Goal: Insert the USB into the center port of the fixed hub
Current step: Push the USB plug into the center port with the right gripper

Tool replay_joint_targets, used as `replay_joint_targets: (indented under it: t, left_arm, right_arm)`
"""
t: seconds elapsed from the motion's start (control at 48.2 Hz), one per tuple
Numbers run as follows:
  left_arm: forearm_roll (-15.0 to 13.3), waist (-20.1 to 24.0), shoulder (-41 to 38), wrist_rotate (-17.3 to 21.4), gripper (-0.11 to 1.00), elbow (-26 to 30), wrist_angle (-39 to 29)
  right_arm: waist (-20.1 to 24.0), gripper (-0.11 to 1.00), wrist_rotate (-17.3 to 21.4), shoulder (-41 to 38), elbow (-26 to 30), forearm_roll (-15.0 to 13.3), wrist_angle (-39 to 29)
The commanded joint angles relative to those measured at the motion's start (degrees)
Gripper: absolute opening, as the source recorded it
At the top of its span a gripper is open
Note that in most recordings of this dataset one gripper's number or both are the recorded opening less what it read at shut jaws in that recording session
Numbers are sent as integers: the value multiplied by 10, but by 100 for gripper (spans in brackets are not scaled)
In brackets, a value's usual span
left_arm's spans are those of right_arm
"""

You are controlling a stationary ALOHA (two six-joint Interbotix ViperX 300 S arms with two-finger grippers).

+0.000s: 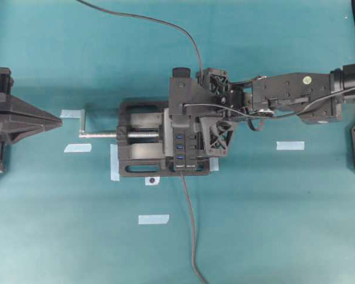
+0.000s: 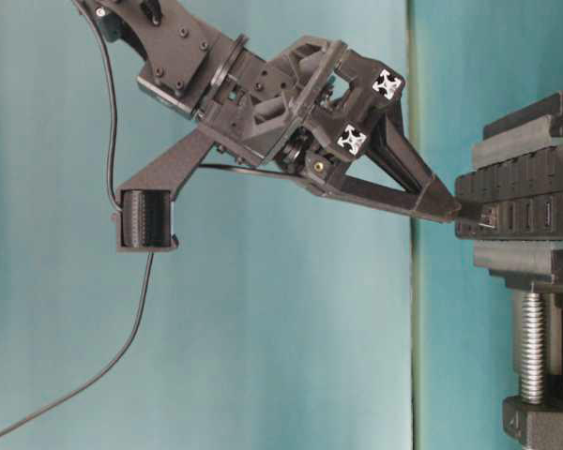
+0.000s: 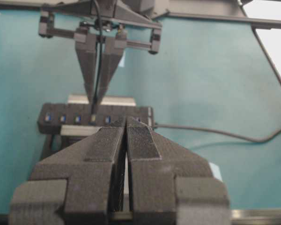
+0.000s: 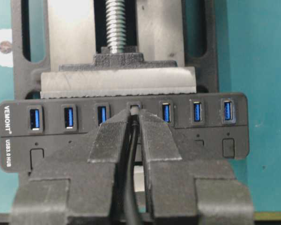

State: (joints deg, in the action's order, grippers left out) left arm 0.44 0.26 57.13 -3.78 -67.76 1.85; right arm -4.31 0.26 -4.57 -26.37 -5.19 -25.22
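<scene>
The fixed hub, a black strip with a row of blue slots, is clamped in the vise. My right gripper is shut on the USB. The plug's silver tip sits in the frame of the center port, with three blue slots on either side. How deep it sits I cannot tell. The thin cable runs back between the fingers. From the table-level view the fingertips stop short of the hub's face. My left gripper rests far to the left, shut and empty, pointing at the vise.
The black vise has a silver screw crank sticking out to the left. The hub's grey lead runs to the front edge. The USB's cable loops off to the back. Tape strips lie on the teal table.
</scene>
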Motion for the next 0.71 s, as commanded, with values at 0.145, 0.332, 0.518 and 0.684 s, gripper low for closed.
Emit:
replay_joint_targets:
  t: [0.145, 0.332, 0.518, 0.684]
  left_arm:
    - [0, 1, -3, -1, 0, 7, 4]
    - [0, 1, -3, -1, 0, 7, 5]
    - [0, 1, -3, -1, 0, 8, 5]
    - [0, 1, -3, -1, 0, 7, 5]
  right_arm:
    - [0, 7, -6, -4, 16, 0, 4]
    - [0, 7, -5, -11, 18, 0, 4]
    - [0, 7, -5, -11, 18, 0, 4]
    - [0, 7, -4, -11, 15, 0, 5]
